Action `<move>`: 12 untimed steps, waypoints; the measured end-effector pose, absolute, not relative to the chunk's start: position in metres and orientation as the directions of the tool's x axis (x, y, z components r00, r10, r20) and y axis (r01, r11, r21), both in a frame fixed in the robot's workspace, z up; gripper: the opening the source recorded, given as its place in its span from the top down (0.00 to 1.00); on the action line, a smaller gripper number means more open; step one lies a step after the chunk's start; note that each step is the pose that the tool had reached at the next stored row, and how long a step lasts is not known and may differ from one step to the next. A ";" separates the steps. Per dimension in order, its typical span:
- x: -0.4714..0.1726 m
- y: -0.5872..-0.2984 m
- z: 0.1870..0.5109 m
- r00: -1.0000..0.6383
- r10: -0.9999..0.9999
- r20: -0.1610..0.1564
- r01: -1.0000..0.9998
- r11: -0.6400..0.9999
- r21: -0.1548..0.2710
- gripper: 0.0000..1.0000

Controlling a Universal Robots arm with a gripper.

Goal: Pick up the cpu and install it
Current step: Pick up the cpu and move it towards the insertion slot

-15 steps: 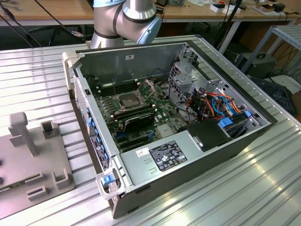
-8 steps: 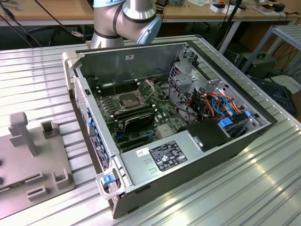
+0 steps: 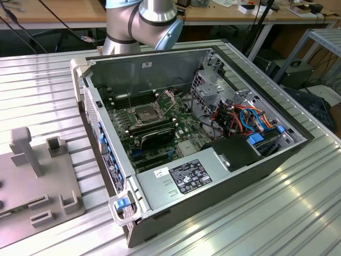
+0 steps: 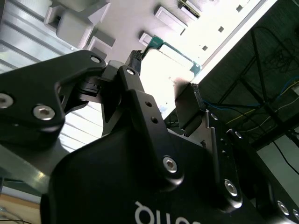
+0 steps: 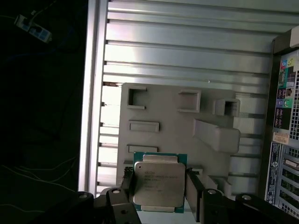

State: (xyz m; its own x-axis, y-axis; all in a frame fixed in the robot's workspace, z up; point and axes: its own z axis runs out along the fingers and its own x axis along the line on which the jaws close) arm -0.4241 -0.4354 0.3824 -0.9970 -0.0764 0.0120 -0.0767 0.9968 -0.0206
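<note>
Exterior view: the arm (image 3: 139, 21) stands at the upper middle of the frame, behind the open case (image 3: 160, 66). The socket (image 3: 145, 113) lies on the board near centre. The grey plate (image 3: 53, 178) sits at the exterior view's lower left, well apart from the socket. First wrist view: the gripper (image 5: 159, 177) appears closed on the cpu (image 5: 157, 184), with a finger (image 5: 192, 189) against each of two opposite edges and the metal top facing up, over the plate. Second wrist view: the cpu's green edge (image 4: 174, 53) spans between the fingertips. Judgement: hold it level, pads square on the edges, squeezing no harder than needed and without tilt.
</note>
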 end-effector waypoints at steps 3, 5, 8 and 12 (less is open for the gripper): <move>-0.420 -0.435 0.382 -0.997 -0.076 0.012 -0.077 0.997 -0.021 0.45; -0.418 -0.435 0.382 -0.997 -0.076 0.012 -0.077 0.997 -0.021 0.45; -0.416 -0.435 0.382 -0.997 -0.076 0.012 -0.077 0.997 -0.021 0.45; -0.415 -0.435 0.382 -0.997 -0.076 0.012 -0.077 0.997 -0.021 0.45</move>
State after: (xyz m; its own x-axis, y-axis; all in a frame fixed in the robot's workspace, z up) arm -0.4146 -0.4354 0.3824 -0.9970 -0.0764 0.0120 -0.0766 0.9968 -0.0206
